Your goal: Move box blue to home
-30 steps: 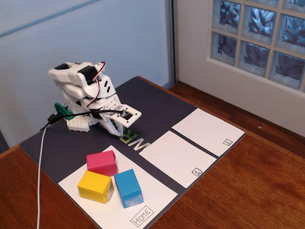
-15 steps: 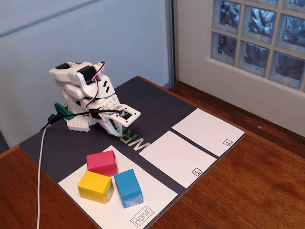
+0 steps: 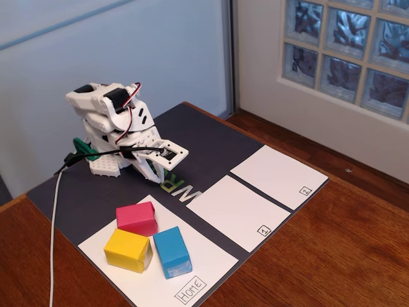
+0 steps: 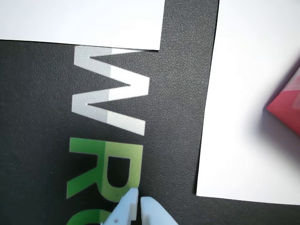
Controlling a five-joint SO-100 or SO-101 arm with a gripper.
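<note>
Gripper [image 4: 139,202] of mine hangs empty over the dark mat [image 3: 211,137], fingertips together — the small cyan-blue rectangular block [image 3: 171,251] rests on the large white "Home" paper sheet [image 3: 208,262].

The arm [image 3: 118,125] is built of white printed plastic shells with black servo blocks set between them. A thin red, black and white wire loops over its top. A white cable [image 3: 54,224] and a black one trail from its rear. Its base [image 3: 105,165] is white, studded, with a green clamp [image 3: 83,148] beside it. In the wrist view, the fingertips [image 4: 126,211] look pale bluish-white.
</note>
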